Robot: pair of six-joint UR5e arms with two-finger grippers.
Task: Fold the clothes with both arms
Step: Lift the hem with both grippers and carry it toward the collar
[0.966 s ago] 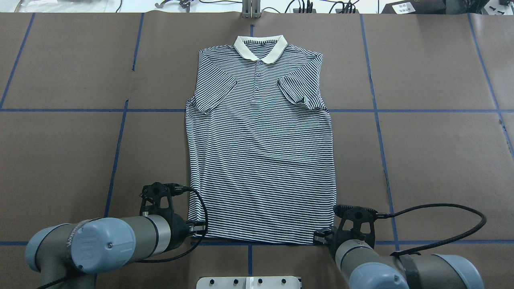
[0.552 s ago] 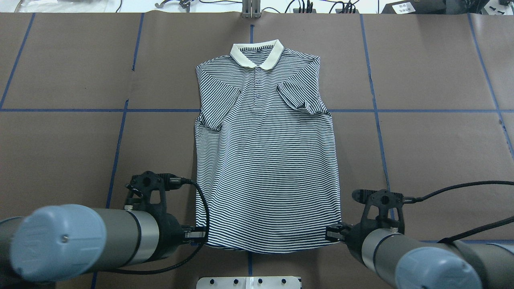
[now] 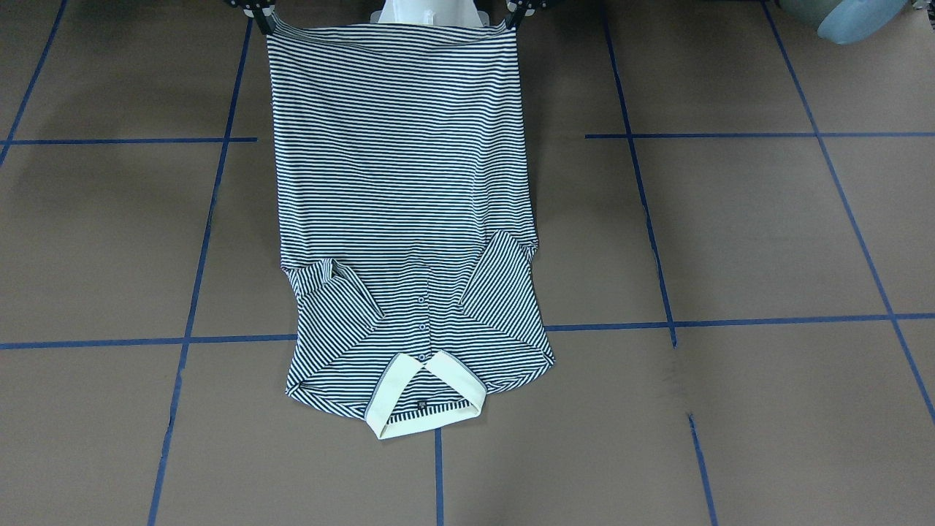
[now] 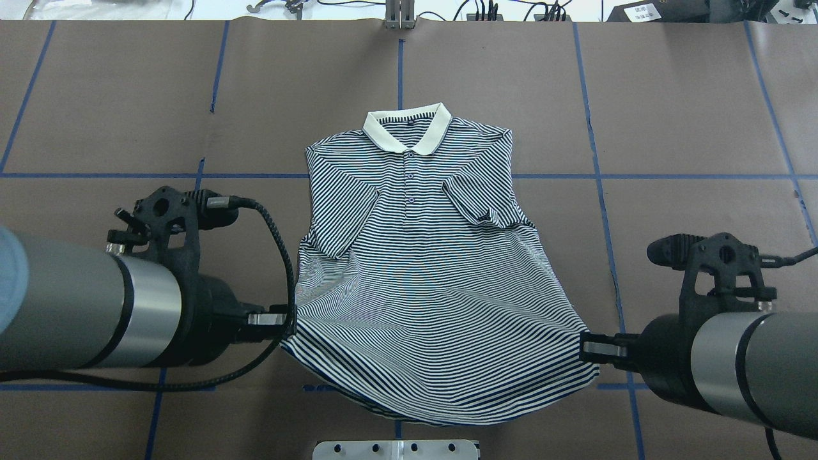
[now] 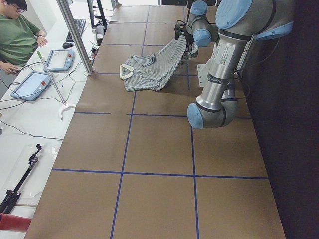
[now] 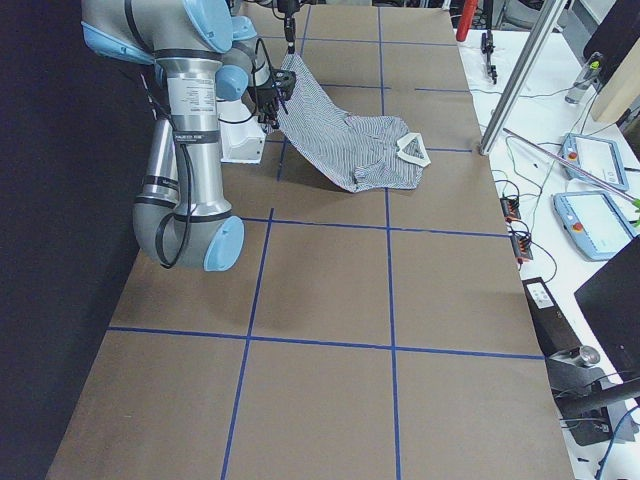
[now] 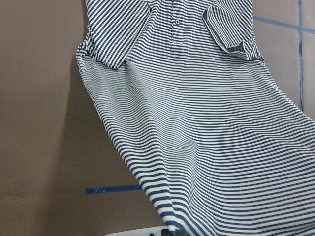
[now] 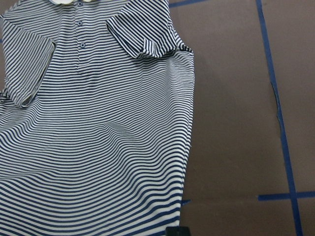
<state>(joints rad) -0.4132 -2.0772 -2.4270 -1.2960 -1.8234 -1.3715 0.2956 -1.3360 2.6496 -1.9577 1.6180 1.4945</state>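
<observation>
The striped polo shirt (image 4: 422, 268) lies front up, cream collar (image 4: 407, 124) at the far end and both sleeves folded in over the chest. Its collar end rests on the table (image 4: 671, 128); its hem end hangs lifted. My left gripper (image 4: 287, 322) is shut on the hem's left corner and my right gripper (image 4: 585, 348) on the right corner. The hem sags between them. In the front-facing view the shirt (image 3: 402, 183) stretches up to the left gripper (image 3: 520, 11) and the right gripper (image 3: 256, 11). Both wrist views show the shirt (image 7: 197, 123) (image 8: 98, 123) sloping down to the table.
Blue tape lines cross the brown table cover. The white base plate (image 4: 396, 449) sits at the near edge under the hem. A metal post (image 5: 75, 35), tablets and a seated operator (image 5: 20, 35) are beyond the table's far edge.
Both grippers have risen and spread apart with the hem corners. The hem has come off the table and the collar end has slid toward the robot.
</observation>
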